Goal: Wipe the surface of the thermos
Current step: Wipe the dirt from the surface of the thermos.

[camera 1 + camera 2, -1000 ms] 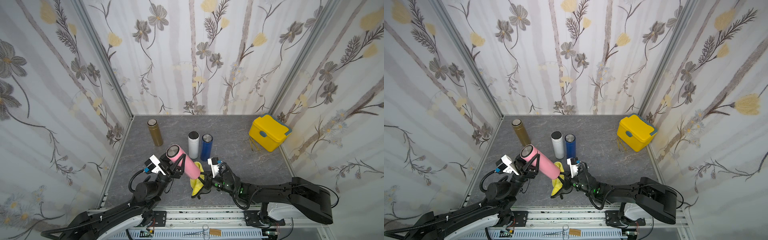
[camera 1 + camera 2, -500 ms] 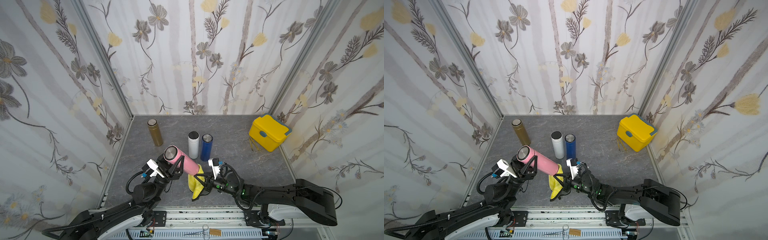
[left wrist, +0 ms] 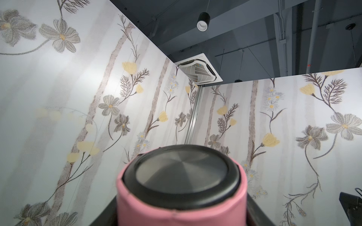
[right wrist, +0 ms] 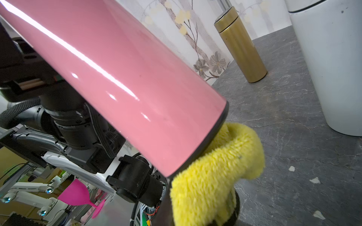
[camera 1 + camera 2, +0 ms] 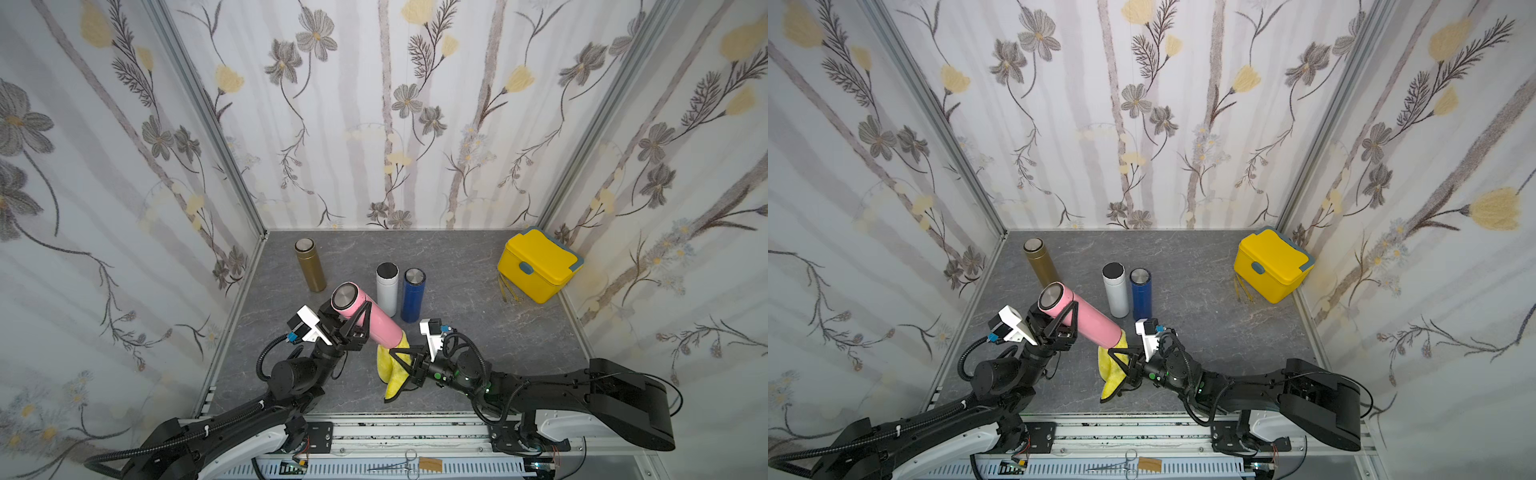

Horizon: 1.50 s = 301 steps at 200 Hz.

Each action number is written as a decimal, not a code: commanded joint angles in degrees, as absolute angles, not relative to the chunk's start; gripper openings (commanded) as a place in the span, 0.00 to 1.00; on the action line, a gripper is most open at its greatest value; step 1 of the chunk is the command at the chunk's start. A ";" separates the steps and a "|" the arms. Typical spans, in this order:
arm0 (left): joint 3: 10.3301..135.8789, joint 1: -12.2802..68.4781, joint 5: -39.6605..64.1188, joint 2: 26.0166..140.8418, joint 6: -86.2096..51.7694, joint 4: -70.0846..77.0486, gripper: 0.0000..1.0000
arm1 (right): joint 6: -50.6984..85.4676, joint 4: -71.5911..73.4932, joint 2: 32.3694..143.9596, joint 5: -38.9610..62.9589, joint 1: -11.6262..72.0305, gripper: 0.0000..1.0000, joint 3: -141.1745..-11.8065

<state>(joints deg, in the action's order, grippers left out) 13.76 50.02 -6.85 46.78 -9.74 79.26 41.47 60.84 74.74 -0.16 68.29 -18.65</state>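
Observation:
The pink thermos [image 5: 374, 316] [image 5: 1088, 318] is held tilted above the floor, steel cap up and to the left, with my left gripper [image 5: 359, 324] [image 5: 1066, 326] shut round its upper part. The left wrist view shows its cap [image 3: 181, 168] close up. My right gripper [image 5: 405, 359] [image 5: 1125, 361] is shut on a yellow cloth [image 5: 392, 368] [image 5: 1113, 372]. The cloth [image 4: 211, 176] sits against the thermos's lower end [image 4: 137, 94] and hangs down from there.
A gold thermos [image 5: 311, 266] stands at the back left. A white one [image 5: 387, 289] and a blue one [image 5: 412, 294] stand side by side just behind the pink one. A yellow box [image 5: 538, 264] sits at the right wall.
The pink thermos has stayed in about the same place with my left gripper. The cloth has stayed at its lower end.

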 commanded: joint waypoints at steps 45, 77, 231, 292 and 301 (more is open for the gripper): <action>15.55 48.94 -2.60 46.55 -17.22 75.89 0.00 | 37.74 66.32 72.62 -2.34 68.45 0.00 -18.07; 15.93 48.58 -2.15 47.35 -17.51 76.03 0.00 | 37.14 68.78 73.25 -3.14 69.71 0.00 -18.16; 15.74 47.46 -1.41 46.66 -18.71 75.33 0.00 | 35.15 66.84 72.37 -2.34 68.83 0.00 -18.45; 15.56 47.28 -1.49 46.05 -18.46 74.85 0.00 | 35.53 71.98 72.54 -3.05 68.89 0.00 -16.74; 15.56 47.27 -1.42 45.88 -18.45 74.82 0.00 | 36.43 72.84 71.82 -3.10 67.71 0.00 -15.33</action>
<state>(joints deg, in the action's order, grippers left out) 15.51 47.31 -2.55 46.11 -18.41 75.16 35.48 62.83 73.56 -3.14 69.45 -17.47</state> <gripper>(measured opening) 0.616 0.087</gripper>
